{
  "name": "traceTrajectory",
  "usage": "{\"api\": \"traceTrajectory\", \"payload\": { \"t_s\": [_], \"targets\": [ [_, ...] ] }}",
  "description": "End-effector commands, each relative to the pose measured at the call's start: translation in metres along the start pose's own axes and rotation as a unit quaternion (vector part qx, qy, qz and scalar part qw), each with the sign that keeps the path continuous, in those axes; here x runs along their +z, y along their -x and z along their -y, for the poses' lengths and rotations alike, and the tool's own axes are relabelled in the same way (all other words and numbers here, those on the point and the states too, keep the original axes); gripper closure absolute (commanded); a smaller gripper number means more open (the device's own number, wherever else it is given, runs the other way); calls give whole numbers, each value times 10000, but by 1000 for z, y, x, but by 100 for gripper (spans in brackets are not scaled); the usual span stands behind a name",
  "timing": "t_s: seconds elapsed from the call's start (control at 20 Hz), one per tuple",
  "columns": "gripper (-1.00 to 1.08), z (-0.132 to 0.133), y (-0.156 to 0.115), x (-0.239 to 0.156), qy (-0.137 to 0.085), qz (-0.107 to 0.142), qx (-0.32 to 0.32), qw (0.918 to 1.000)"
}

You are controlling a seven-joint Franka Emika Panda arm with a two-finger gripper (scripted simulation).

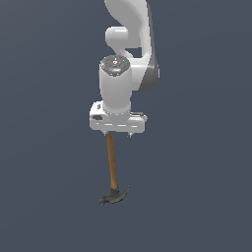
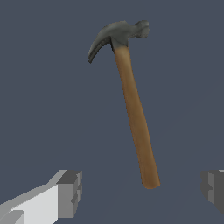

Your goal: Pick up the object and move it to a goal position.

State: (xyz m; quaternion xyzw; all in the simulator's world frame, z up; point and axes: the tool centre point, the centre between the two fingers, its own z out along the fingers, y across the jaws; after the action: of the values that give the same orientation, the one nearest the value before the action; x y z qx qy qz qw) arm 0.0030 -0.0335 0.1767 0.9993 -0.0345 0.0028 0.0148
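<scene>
While the arm (image 1: 125, 44) points its wrist straight down, the scene reads as follows.

Gripper (image 1: 118, 134): positioned above the handle end of the hammer (image 1: 113, 174); in the wrist view the gripper (image 2: 142, 192) is spread wide, with one grey finger pad (image 2: 70, 194) on one side and the other pad (image 2: 213, 189) at the opposite edge of the picture.

Grip state: the jaws stand well apart; neither pad touches the handle in the wrist view.

Hammer position: on the dark blue-grey floor (image 1: 49, 172), directly under the gripper in the exterior view; no shadow or contact line shows, so whether it rests on the floor cannot be told with certainty.

Hammer orientation: in the exterior view the handle runs from just under the gripper toward the lower part of the picture, where the head (image 1: 114, 196) is located.

Head: dark grey-green metal; the curved claw points to the exterior view's right, the striking face to the exterior view's left.

Handle: slim, brown, wooden; in the wrist view its free end (image 2: 150, 181) lies between the two pads, nearer the middle than either pad.

Hammer in wrist view (image 2: 133, 105): fully visible, slightly tilted, head farthest from the pads.
</scene>
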Motion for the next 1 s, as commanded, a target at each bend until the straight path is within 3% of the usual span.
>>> {"api": "traceTrajectory", "payload": {
  "t_s": [0.0,0.45,0.95],
  "targets": [
    [-92,0,0,0,0,0,0,10000],
    [-92,24,0,-10,77,-61,-424,9991],
    [-92,20,-9,3,50,-48,-414,9991]
  ]
}}
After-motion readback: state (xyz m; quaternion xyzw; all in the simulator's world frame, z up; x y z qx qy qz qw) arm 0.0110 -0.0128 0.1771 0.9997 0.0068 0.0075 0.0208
